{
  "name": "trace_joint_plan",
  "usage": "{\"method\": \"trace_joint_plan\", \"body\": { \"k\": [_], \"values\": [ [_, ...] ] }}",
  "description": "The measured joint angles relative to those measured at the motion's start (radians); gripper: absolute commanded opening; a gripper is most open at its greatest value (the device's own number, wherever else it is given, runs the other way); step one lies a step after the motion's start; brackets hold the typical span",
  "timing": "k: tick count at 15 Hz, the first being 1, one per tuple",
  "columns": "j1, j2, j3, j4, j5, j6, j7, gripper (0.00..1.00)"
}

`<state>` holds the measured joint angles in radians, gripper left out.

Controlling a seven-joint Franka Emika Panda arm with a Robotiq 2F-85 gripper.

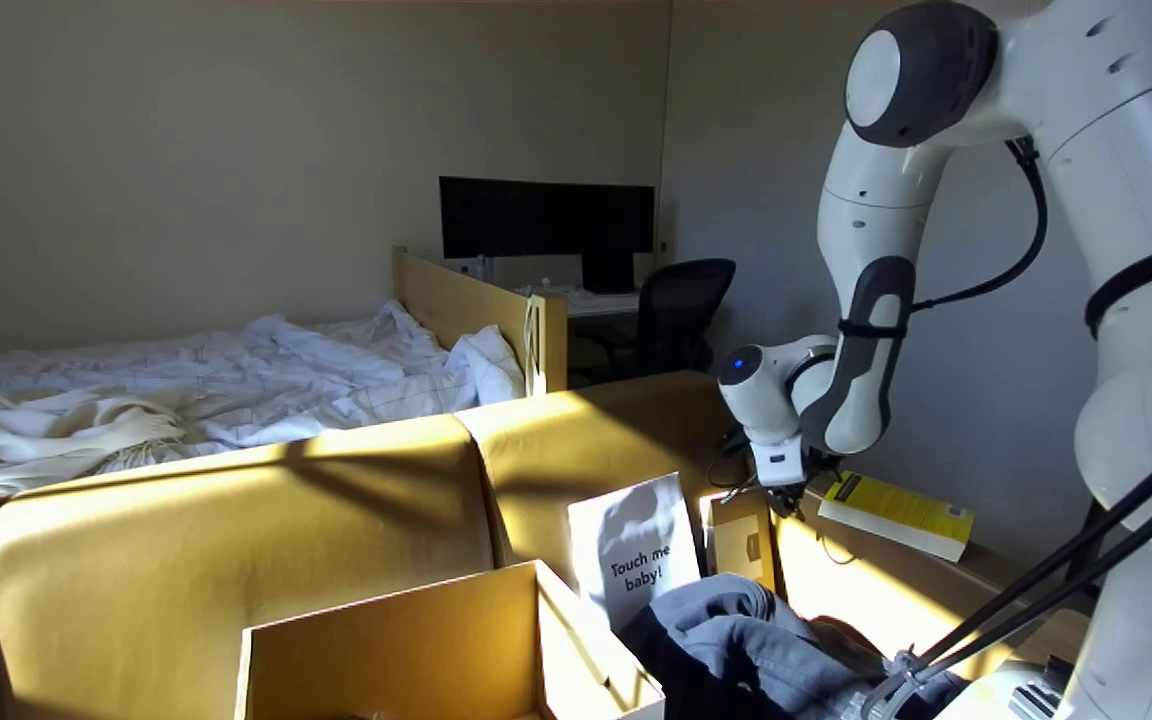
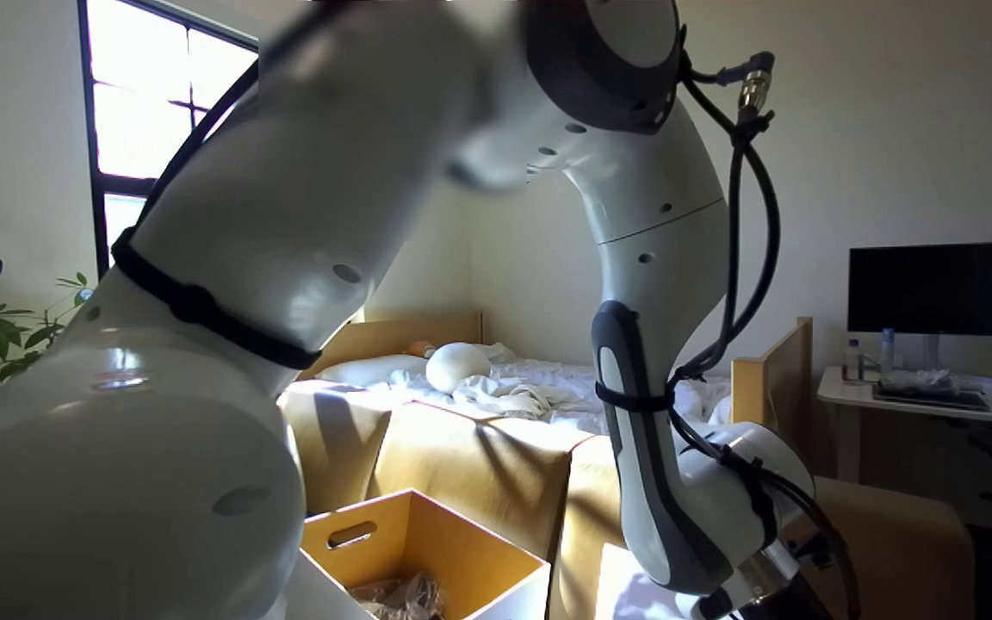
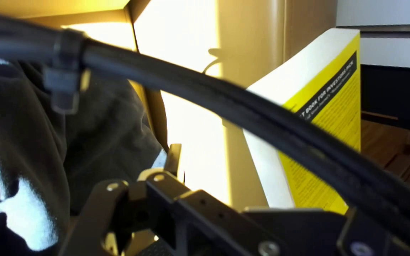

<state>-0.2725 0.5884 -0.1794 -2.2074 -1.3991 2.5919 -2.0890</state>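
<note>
My gripper point(image 1: 786, 500) hangs right of centre in an exterior view, just left of a yellow book point(image 1: 898, 508). The wrist view shows its fingers point(image 3: 173, 159) at bottom centre, mostly as dark linkage from an angle that hides the gap, so I can't tell whether they're apart or together; I see nothing held.

The book takes up the right of the wrist view, partly crossed by a black cable point(image 3: 198, 90), and lies on a tan armrest point(image 3: 249, 60). Whether the gripper touches it I can't make out. It's thick, so I expect real weight; as a block it should be stiff, though covers may bend and pages fan. The cover looks smooth and could slip. I'd take hold across the thickness, well in from an edge, if the underside can be reached.

Farther out, dark cloth point(image 3: 98, 138) bunches at left in the wrist view. In an exterior view a brown box point(image 1: 738, 548) stands below the gripper, a printed sheet point(image 1: 631, 535) just left of it, and a large open box point(image 1: 406, 645) sits at bottom centre.
</note>
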Motion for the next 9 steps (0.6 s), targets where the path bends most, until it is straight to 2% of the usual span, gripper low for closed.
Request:
{"method": "trace_joint_plan", "body": {
  "k": [6,9],
  "values": [
    [0.031,0.109,-0.02,0.14,-0.353,-0.077,0.464,1.0],
    [0.031,0.142,-0.016,0.14,-0.418,-0.14,0.592,1.0]
  ]
}}
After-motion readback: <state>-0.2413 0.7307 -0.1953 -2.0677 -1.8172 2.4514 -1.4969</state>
